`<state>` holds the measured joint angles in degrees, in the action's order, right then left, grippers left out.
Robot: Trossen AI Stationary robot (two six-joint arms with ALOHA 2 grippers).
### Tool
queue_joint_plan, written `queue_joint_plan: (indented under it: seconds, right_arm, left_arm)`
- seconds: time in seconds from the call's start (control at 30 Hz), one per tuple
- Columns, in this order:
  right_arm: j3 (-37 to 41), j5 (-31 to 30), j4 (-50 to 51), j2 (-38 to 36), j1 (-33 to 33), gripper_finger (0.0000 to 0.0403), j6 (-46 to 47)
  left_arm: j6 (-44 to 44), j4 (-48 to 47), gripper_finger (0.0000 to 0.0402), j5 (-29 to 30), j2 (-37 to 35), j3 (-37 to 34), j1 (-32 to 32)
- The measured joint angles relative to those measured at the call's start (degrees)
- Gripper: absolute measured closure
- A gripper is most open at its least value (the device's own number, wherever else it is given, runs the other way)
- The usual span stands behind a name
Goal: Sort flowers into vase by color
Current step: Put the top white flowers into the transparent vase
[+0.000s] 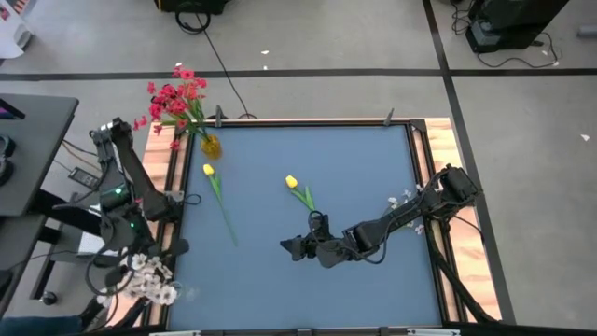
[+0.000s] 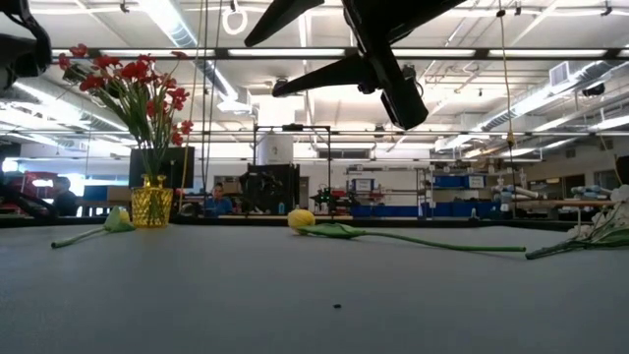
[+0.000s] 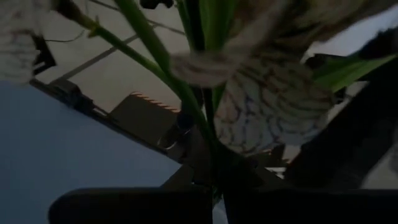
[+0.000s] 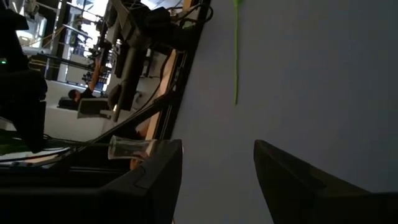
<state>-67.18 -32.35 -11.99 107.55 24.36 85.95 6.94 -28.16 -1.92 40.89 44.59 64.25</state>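
Note:
A yellow vase point(image 1: 211, 146) point(image 2: 150, 202) with red blossom clusters point(image 1: 175, 96) point(image 2: 128, 84) stands at the table's far left corner. Two yellow tulips lie flat on the blue table: one point(image 1: 217, 196) point(image 2: 108, 224) near the vase, one point(image 1: 298, 189) point(image 2: 324, 226) in the middle. A white spray point(image 1: 401, 201) point(image 2: 590, 234) lies by the right edge. My left gripper point(image 3: 214, 199), at the near left corner, is shut on another white spray point(image 1: 151, 278) point(image 3: 267, 106). My right gripper point(image 1: 291, 246) point(image 2: 260, 69) point(image 4: 217, 149) hovers open above the table, just nearer than the middle tulip's stem. My left gripper pinches the white spray's green stems point(image 3: 208, 155) between its two dark fingers, below the blossoms. The blossoms and leaves stand out beyond the fingertips, lifted clear over the table's near left corner. How far back between the fingers the stems reach does not show.
A wooden frame point(image 1: 424, 140) borders the blue table top. A clear glass point(image 4: 130, 148) stands by the table's left edge. Bare blue surface lies between the two tulips and across the near half of the table. People sit in the room behind the far edge.

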Motion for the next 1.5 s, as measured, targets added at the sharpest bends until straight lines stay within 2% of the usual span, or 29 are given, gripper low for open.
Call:
queue_joint_plan:
  seconds: [0.33,0.5,0.7,0.9,1.27,1.5]
  right_arm:
    - [0.0,-0.2,0.0,0.0,0.0,0.0195,-0.4]
    - [0.0,-0.6,-0.1,0.0,0.1,0.0195,-1.0]
    - [0.0,-0.6,-0.3,0.0,0.1,0.0195,-2.0]
    - [0.0,0.1,-0.4,0.0,0.1,0.0195,-2.1]
    - [0.0,0.1,-0.4,0.0,0.8,0.0195,-2.1]
    - [0.0,-2.3,-0.3,0.0,1.7,0.0188,-2.4]
  left_arm:
    - [4.0,0.7,0.0388,7.7,3.8,0.0,3.6]
    - [7.9,0.9,0.0388,13.6,5.4,-0.1,7.0]
    - [12.6,8.3,0.0388,20.2,5.2,-6.1,11.4]
    - [14.5,7.8,0.0388,24.9,5.2,-8.3,14.7]
    - [18.1,7.8,0.0386,28.9,5.2,-10.4,17.9]
    - [23.1,7.6,0.0340,29.0,5.2,-10.4,17.6]
